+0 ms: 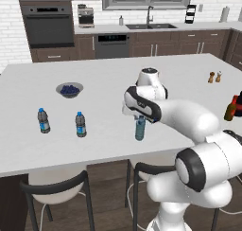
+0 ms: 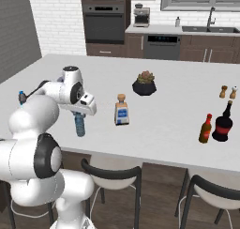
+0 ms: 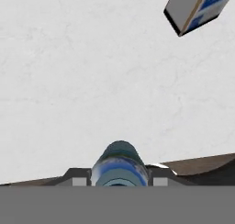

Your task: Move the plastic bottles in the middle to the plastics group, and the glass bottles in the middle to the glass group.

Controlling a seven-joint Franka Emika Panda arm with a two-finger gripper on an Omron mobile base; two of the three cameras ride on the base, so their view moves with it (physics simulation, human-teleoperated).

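Done: amber bottle [image 2: 205,128] beside dark glass bottle [image 2: 223,122] | Now: fingers [image 3: 79,176] pinching light-blue plastic bottle [image 1: 140,128] near tabletop [image 1: 108,74] front edge | Left: square bottle [image 2: 122,110]

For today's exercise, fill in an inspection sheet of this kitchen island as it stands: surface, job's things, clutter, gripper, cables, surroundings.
Surface: white island counter, bare between items.
Job's things: light-blue plastic bottle upright in the gripper; two grey water bottles at left; squarish clear bottle mid-counter; amber bottle beside the dark red-labelled bottle.
Clutter: bowl of blue fruit, potted plant, salt and pepper shakers.
Gripper: gripper shut on the bottle's top.
Cables: nothing seen.
Surroundings: stools, oven, sink.
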